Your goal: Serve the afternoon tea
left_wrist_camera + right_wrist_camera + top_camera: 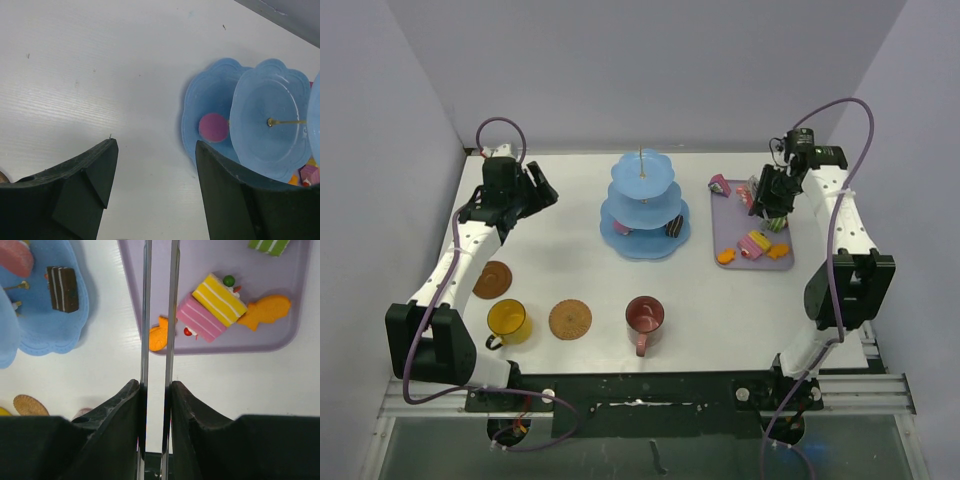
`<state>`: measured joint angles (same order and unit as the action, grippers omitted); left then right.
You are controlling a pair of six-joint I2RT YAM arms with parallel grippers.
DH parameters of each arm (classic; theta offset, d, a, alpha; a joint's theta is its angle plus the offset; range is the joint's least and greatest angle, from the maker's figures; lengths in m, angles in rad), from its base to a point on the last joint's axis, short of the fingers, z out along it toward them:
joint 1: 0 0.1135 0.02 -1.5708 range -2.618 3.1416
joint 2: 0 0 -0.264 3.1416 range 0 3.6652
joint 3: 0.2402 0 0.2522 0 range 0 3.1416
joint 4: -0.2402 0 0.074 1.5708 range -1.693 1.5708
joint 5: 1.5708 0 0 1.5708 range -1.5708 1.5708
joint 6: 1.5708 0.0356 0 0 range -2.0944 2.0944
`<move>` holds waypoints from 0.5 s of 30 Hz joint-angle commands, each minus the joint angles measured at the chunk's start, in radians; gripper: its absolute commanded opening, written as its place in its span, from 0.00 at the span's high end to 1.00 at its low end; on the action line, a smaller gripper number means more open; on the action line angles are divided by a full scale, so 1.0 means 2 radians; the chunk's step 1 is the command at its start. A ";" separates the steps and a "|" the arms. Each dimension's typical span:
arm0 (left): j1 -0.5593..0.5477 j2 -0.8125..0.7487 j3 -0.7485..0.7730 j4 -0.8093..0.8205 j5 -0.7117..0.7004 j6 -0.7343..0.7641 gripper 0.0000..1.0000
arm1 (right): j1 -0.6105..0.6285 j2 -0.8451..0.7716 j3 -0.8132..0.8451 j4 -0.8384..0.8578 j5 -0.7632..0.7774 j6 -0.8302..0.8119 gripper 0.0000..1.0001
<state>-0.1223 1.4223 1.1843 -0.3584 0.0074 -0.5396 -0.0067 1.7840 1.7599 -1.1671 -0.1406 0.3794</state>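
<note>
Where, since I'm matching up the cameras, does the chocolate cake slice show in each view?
Top external: chocolate slice at centre, on the right side of the bottom tier of the light-blue stand.
Left wrist: not in it.
Right wrist: upper left, on the bottom tier.
Shared landmark: the light-blue stand, seen in all three.

Left arm point(457, 252): white links, black joints.
Right arm point(847, 222): same colours.
Cables point(501, 120): purple, looping.
Left claw point(156, 145): matte black.
</note>
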 commanded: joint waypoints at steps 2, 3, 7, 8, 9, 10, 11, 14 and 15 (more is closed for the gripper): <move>0.003 -0.012 0.005 0.021 0.008 -0.001 0.38 | 0.013 -0.060 -0.024 0.027 -0.049 0.024 0.95; 0.003 -0.012 0.005 0.021 0.009 -0.001 0.38 | 0.016 -0.068 -0.033 0.027 -0.054 0.027 0.95; 0.003 -0.012 0.005 0.022 0.009 -0.003 0.38 | 0.031 -0.099 -0.067 0.031 -0.072 0.041 0.95; 0.003 -0.012 0.005 0.023 0.009 -0.003 0.38 | 0.037 -0.106 -0.074 0.033 -0.074 0.045 0.95; 0.003 -0.012 0.005 0.022 0.010 -0.004 0.38 | 0.042 -0.111 -0.079 0.033 -0.077 0.048 0.94; 0.003 -0.012 0.004 0.022 0.010 -0.004 0.38 | 0.049 -0.115 -0.085 0.033 -0.083 0.053 0.94; 0.003 -0.012 0.003 0.023 0.011 -0.005 0.38 | 0.053 -0.120 -0.092 0.034 -0.090 0.058 0.94; 0.003 -0.012 0.002 0.026 0.014 -0.009 0.38 | 0.071 -0.133 -0.110 0.042 -0.098 0.077 0.94; 0.003 -0.012 0.003 0.026 0.013 -0.008 0.38 | 0.078 -0.136 -0.116 0.044 -0.100 0.082 0.94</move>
<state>-0.1223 1.4223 1.1835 -0.3557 0.0151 -0.5465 0.1089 1.5719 1.5524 -1.1351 -0.2859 0.4847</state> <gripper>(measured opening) 0.618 0.261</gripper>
